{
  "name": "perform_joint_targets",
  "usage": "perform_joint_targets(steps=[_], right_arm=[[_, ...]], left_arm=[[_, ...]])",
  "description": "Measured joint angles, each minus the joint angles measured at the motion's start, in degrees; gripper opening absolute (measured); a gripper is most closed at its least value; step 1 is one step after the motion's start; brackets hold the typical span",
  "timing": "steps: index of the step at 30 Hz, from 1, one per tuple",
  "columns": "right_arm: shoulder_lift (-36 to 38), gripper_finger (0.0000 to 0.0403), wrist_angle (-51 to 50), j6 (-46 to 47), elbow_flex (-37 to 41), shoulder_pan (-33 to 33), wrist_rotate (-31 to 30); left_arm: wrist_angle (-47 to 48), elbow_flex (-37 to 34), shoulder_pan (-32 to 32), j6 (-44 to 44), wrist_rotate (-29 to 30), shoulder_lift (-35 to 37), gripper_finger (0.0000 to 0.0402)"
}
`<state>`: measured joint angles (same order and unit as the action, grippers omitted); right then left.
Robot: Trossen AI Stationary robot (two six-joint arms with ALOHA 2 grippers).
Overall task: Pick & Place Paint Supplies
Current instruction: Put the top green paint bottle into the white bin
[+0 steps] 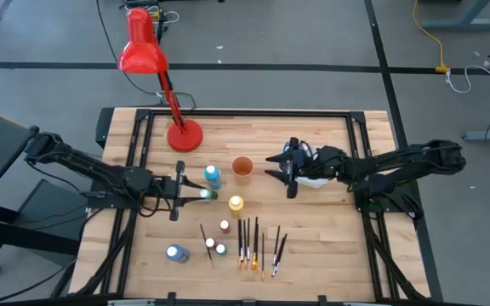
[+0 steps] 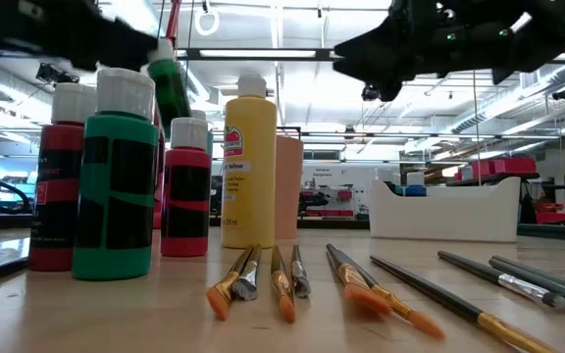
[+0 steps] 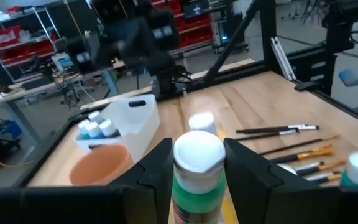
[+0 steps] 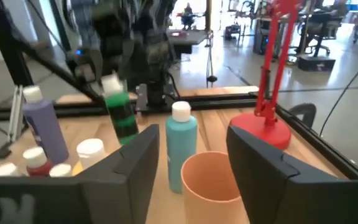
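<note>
A green paint bottle with a white cap (image 3: 197, 163) sits between the fingers of my left gripper (image 1: 196, 195), left of the table's middle. In the right wrist view the green bottle (image 4: 121, 112) hangs tilted above the wood. My right gripper (image 1: 276, 166) hovers open between the orange cup (image 1: 242, 167) and the white tub (image 1: 315, 180), touching nothing. A teal bottle (image 1: 212, 175) and a yellow bottle (image 1: 236, 204) stand upright near the middle. Several small bottles (image 1: 220, 248) stand, and several paintbrushes (image 1: 253, 242) lie flat, toward the near edge. My left gripper pinches the green bottle between its two fingers, on the green body just under the white cap (image 3: 188, 186). The fingers come in level from the table's left, one on each side. The bottle is lifted clear of the table, cap up and slightly tilted.
A red desk lamp (image 1: 184, 136) stands at the far left of the table. The white tub (image 3: 126, 121) holds small white-capped bottles. A purple bottle (image 4: 45, 130) stands near the small ones. Black frame rails (image 1: 245, 113) run around the table's edges.
</note>
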<state>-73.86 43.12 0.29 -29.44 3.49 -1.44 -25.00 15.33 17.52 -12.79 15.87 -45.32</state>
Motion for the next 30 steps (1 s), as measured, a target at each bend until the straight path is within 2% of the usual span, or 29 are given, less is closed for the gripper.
perform_joint_targets(steps=[7,15,19,26,30], right_arm=[[-8.9,0.0214,-1.6,-5.7,-10.3,-2.7,0.1],[-17.9,0.0206,-17.8,-4.3,-28.0,-3.2,1.5],[-22.3,0.0206,-21.9,-3.7,-34.8,-3.3,9.0],[-28.5,0.0206,-25.3,-3.7,-41.1,-3.4,14.1],[-30.2,0.0205,-25.2,-3.8,-42.4,-3.4,14.0]], left_arm=[[2.3,7.7,0.0,-2.2,0.0,0.0,0.0128],[4.1,10.2,0.0,-2.5,0.8,-1.8,0.0127],[4.9,10.1,-0.1,-2.6,2.5,-3.9,0.0130],[4.5,10.1,-0.1,-2.9,3.8,-5.4,0.0126],[3.5,10.1,-0.1,-4.0,4.3,-5.4,0.0130]])
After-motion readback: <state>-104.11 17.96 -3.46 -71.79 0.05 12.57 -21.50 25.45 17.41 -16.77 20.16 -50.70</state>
